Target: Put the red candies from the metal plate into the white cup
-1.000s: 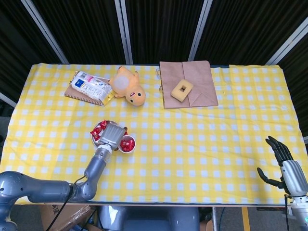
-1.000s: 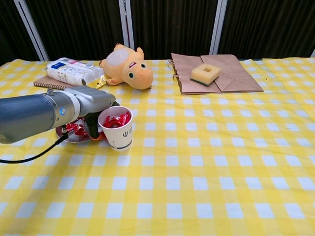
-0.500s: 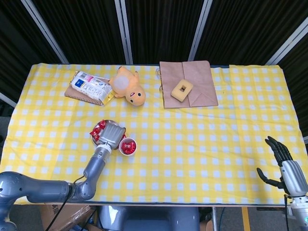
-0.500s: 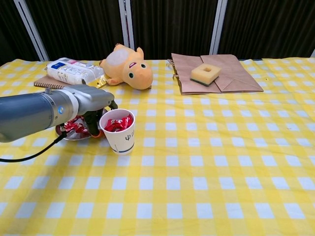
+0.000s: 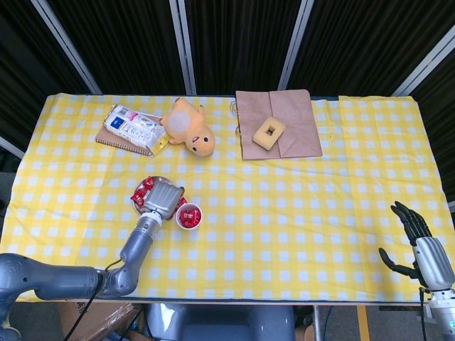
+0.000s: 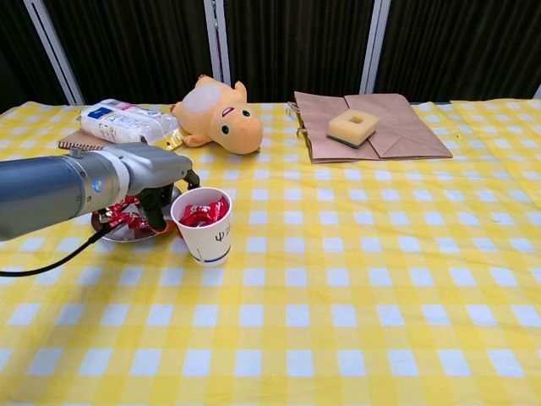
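Red wrapped candies (image 6: 122, 216) left on round metal plate (image 5: 137, 203); white paper cup (image 6: 204, 225) alongside, part-filled. Left hand (image 6: 155, 196) over plate, grasp indiscernible. Best pinched singly, clear of cup.

Left hand (image 5: 163, 199) sits low over the metal plate (image 6: 127, 233), the white cup (image 6: 205, 225) just beside it on the right — little room between them. Behind, near the far edge: snack packet (image 5: 132, 128) on a notebook (image 5: 114, 140), plush toy (image 5: 189, 126), paper bag (image 5: 279, 124) with a sponge (image 5: 269, 131) on top. Centre and right of the checked cloth (image 6: 380, 279) lie bare — open passage. Right hand (image 5: 419, 238) hangs off the table's near right corner, fingers spread.
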### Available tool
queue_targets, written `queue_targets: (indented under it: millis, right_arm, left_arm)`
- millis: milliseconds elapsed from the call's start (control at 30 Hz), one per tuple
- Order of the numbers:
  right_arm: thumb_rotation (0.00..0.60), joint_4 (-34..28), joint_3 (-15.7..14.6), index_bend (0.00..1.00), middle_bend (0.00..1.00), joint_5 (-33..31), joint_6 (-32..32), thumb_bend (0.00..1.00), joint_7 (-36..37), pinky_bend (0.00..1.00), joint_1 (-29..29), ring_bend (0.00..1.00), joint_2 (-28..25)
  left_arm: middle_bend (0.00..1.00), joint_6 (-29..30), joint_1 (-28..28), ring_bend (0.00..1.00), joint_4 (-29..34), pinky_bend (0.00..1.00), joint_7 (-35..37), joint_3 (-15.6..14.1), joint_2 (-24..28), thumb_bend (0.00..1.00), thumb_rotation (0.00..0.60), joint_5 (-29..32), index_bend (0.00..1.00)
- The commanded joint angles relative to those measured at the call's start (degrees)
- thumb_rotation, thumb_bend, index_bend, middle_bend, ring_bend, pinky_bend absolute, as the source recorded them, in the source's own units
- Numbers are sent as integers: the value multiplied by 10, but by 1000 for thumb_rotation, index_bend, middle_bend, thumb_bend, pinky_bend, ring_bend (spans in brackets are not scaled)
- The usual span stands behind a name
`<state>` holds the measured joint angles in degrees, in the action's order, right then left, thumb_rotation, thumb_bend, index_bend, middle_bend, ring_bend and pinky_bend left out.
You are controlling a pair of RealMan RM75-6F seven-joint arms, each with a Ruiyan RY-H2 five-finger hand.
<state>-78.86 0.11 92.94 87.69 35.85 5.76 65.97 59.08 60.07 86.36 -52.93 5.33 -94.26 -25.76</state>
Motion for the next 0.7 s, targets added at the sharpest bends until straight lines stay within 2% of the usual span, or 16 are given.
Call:
queue_targets:
  millis: [33,400,700]
  right_arm:
    - [600,0,0,0,0,0,0,424,0,0,0,0,0]
    - [600,1,1,0,0,-2,1,423,3,0,-1,0,-1]
    - [600,0,0,0,0,1,4,424,1,0,-2,0,-1]
  left_arm:
    - [914,-1,1,959,0,967,0,1,-1,400,600,-1,308]
    - [914,-6,6,959,15,967,3,7,4,380,600,-6,296]
    - [913,-6,7,959,36,967,-5,0,18,380,600,12,296]
